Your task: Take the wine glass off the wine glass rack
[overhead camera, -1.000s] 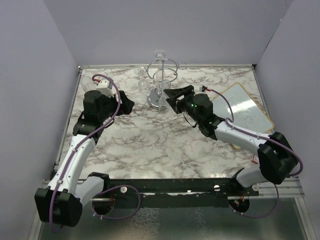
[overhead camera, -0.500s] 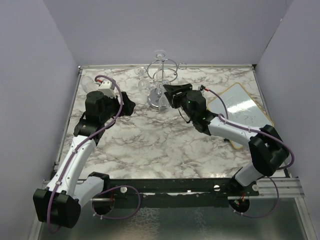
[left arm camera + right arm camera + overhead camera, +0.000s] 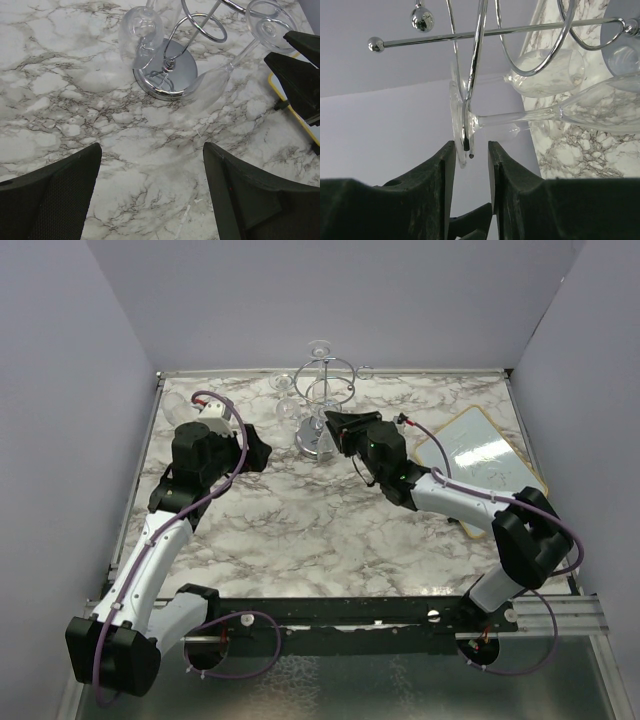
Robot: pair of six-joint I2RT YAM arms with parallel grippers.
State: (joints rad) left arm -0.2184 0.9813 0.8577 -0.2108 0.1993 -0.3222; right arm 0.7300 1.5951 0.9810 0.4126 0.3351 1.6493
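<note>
The chrome wine glass rack [image 3: 322, 380] stands at the back middle on its round mirrored base [image 3: 165, 75]. Clear wine glasses hang upside down from its ring arms. In the right wrist view one wine glass [image 3: 520, 118] hangs by its foot from a wire loop [image 3: 470, 100], and the rim of its foot dips between my fingertips. My right gripper [image 3: 471, 145] is narrowly open around that foot edge, right beside the rack [image 3: 333, 425]. My left gripper [image 3: 152, 190] [image 3: 260, 452] is wide open and empty, high over the marble left of the rack. A second glass [image 3: 142, 30] hangs on the rack's left side.
A white board with a yellow edge [image 3: 485, 465] lies on the marble table at the right. Grey walls close in the back and both sides. The right gripper's black fingers [image 3: 300, 65] show at the right edge of the left wrist view.
My right gripper has moved slightly forward beside the rack, bringing its fingertips round the glass foot. The left arm has shifted only slightly.
</note>
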